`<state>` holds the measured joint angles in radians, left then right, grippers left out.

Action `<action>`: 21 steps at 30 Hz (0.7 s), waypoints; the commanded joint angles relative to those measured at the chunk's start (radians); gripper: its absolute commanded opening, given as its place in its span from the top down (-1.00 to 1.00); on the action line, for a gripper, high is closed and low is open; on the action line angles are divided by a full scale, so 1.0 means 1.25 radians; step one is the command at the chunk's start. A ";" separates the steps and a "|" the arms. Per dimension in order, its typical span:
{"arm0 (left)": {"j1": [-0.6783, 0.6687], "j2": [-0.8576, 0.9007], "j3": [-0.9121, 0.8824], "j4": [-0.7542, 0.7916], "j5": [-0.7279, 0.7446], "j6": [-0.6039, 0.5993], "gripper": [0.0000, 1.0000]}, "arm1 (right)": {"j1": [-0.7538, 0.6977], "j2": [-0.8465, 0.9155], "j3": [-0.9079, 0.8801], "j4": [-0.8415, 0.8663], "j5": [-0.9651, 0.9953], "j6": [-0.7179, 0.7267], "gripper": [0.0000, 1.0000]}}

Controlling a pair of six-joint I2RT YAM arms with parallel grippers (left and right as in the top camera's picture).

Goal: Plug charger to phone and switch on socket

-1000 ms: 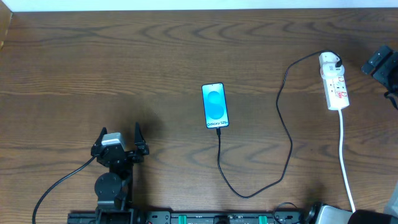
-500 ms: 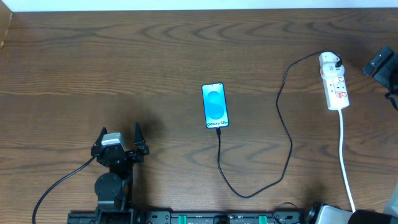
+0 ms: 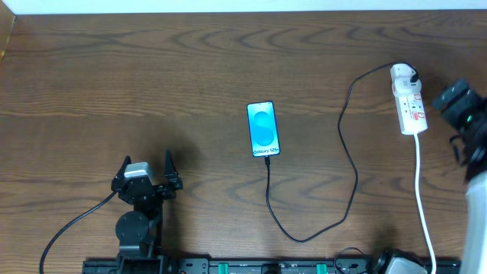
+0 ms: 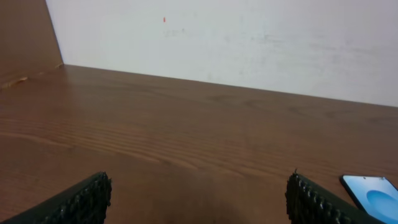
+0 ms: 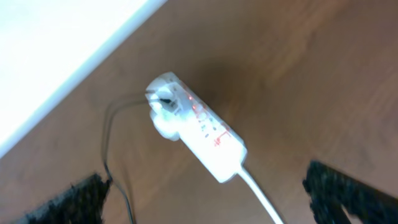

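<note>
Socket [image 3: 409, 109] just beside the wide-spread right gripper [image 3: 452, 104], apart

Left arm [image 3: 134, 221] is all black with a round joint housing, a small silver-grey block [image 3: 138, 170] near the wrist and a thin black cable [image 3: 72, 228] hanging off. Fingers [image 4: 81, 200] are black with ribbed pads. Right arm [image 3: 475, 221] has a pale grey link and a black head. Black base rail [image 3: 228, 267] has green connectors.
</note>
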<state>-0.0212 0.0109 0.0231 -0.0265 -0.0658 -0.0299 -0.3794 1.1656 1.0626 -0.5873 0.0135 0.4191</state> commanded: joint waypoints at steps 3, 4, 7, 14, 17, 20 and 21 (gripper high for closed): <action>0.004 -0.005 -0.015 -0.032 -0.010 -0.007 -0.79 | 0.001 -0.195 -0.289 0.230 -0.005 0.030 -0.98; 0.004 -0.005 -0.015 -0.032 -0.010 -0.007 -0.79 | 0.001 -0.225 -0.335 0.270 -0.005 0.030 -0.99; 0.004 -0.005 -0.015 -0.032 -0.010 -0.007 -0.79 | 0.001 -0.334 -0.500 0.404 -0.023 0.029 -0.99; 0.004 -0.005 -0.015 -0.032 -0.010 -0.007 -0.79 | 0.050 -0.453 -0.685 0.536 -0.036 -0.040 -0.99; 0.004 -0.005 -0.015 -0.032 -0.010 -0.007 -0.79 | 0.092 -0.505 -0.746 0.555 -0.013 -0.101 -0.99; 0.004 -0.005 -0.015 -0.032 -0.010 -0.007 -0.79 | 0.132 -0.569 -0.804 0.566 0.040 -0.100 -0.98; 0.004 -0.005 -0.015 -0.032 -0.010 -0.007 -0.79 | 0.137 -0.584 -0.816 0.565 0.045 -0.100 -0.99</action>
<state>-0.0212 0.0113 0.0250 -0.0299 -0.0650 -0.0299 -0.2379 0.4911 0.0895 0.1165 0.0147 0.3321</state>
